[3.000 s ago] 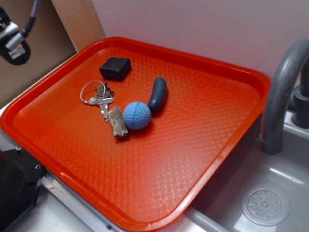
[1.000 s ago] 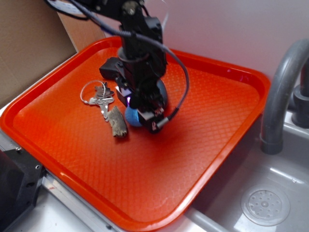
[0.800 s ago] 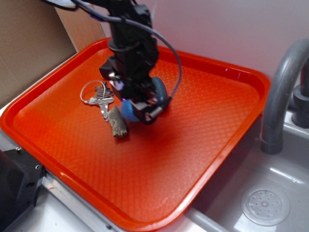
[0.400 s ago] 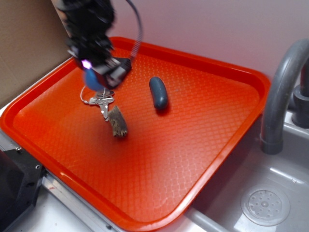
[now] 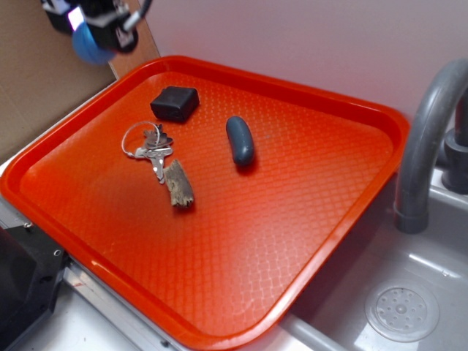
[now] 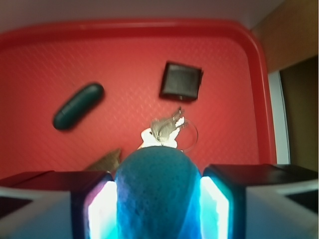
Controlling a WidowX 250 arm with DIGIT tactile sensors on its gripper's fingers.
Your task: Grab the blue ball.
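jaws: closed onto the blue ball (image 6: pixel 155 199) from both sides, one lit pad against each flank, no gap showing in the wrist view. gripper (image 5: pixel 95 25) sits at the far left of the scene, raised above and just outside the far-left corner of the orange tray (image 5: pixel 307 241).

item, blue ball (image 5: pixel 89 45): light blue, round, pebbled surface. held clear of the tray, hanging below the fingers in the exterior view. judged light and rubbery, slightly yielding, with enough texture to resist slipping; not fragile. a sphere tends to roll out of a pinch unless taken across its widest part, and the hold here looks roughly centred, so the grip reads as sound. task appears essentially complete.

other items on tray, all lying flat and apart from the gripper:
- black square block (image 5: pixel 175 102), far left.
- bunch of keys (image 5: pixel 150 146) on a ring.
- small brown wood scrap (image 5: pixel 178 185), just beside the keys, nearer.
- dark blue-grey capsule (image 5: pixel 240 140), mid-tray.

right of tray: grey faucet (image 5: pixel 431 131), sink drain (image 5: pixel 401 313).
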